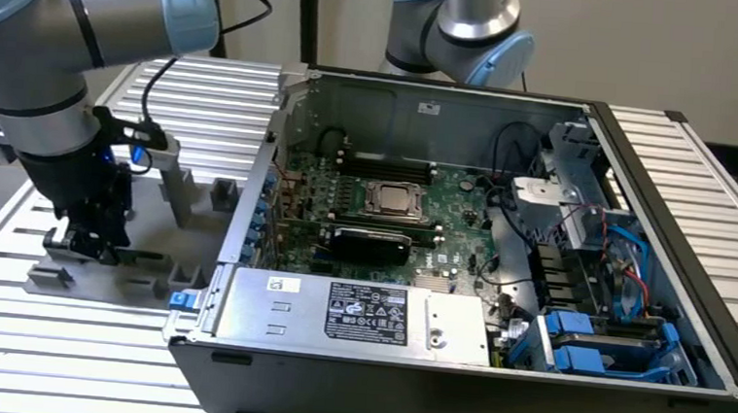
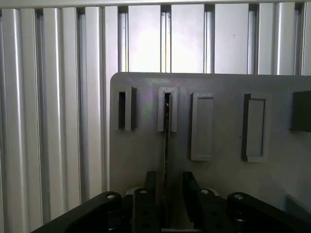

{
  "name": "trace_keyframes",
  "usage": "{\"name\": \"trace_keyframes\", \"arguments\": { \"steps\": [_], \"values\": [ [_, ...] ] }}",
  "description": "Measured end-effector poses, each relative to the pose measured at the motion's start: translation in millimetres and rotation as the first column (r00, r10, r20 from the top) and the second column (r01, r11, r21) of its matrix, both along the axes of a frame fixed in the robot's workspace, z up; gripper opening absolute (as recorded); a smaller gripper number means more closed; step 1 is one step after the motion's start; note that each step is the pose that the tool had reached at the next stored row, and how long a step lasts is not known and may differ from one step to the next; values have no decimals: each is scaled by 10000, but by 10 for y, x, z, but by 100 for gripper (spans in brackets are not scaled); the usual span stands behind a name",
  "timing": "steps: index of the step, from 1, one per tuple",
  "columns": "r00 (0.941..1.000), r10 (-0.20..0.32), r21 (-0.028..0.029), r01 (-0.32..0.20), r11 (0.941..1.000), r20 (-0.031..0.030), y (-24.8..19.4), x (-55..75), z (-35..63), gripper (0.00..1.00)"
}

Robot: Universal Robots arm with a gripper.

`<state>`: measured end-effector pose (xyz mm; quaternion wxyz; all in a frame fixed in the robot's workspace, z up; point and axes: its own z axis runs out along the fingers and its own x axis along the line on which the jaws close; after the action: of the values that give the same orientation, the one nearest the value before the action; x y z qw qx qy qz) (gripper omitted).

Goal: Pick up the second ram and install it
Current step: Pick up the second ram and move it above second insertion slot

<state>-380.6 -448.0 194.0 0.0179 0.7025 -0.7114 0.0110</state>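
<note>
Second ram [image 2: 166, 138] is seen edge-on, stood upright in a narrow slot of the grey fixture plate [image 2: 141, 160], evidently so that both flat faces can be reached. The gripper [image 2: 167, 178] is placed over it, at the lower left of the exterior view. Its jaws are narrowly parted, with the stick between them and apparently not yet pinched. The open computer case [image 1: 480, 107] is set just beside the fixture.

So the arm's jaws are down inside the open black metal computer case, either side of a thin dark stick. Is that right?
Not inside it. The exterior view shows the jaws down at the grey plastic fixture plate on the slatted aluminium table, on the exterior view's left of the open black metal computer case, either side of a thin dark stick.
</note>
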Motion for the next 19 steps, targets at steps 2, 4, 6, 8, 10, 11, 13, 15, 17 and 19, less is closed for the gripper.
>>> {"name": "trace_keyframes", "arguments": {
  "steps": [2, 4, 6, 8, 10, 11, 13, 15, 17, 19],
  "values": [
    [10000, 11, -3, -11, 10000, -13, 0, -1, -2, 100],
    [10000, 15, -5, -15, 10000, -15, 1, -1, -2, 100],
    [10000, 19, -4, -19, 10000, -12, 1, -1, -3, 100],
    [10000, 20, -4, -20, 10000, -12, 2, -1, -3, 100],
    [10000, 21, -4, -21, 10000, -13, 1, -1, -3, 100],
    [10000, 20, -4, -20, 10000, -12, 2, -1, -3, 100],
    [10000, 20, -4, -20, 10000, -13, 1, -1, -3, 0],
    [10000, 20, -4, -20, 10000, -13, 1, -1, -3, 0],
    [10000, 20, -4, -20, 10000, -13, 1, -2, -3, 0],
    [10000, 20, -4, -20, 10000, -13, 1, -2, -3, 0]
  ]
}}
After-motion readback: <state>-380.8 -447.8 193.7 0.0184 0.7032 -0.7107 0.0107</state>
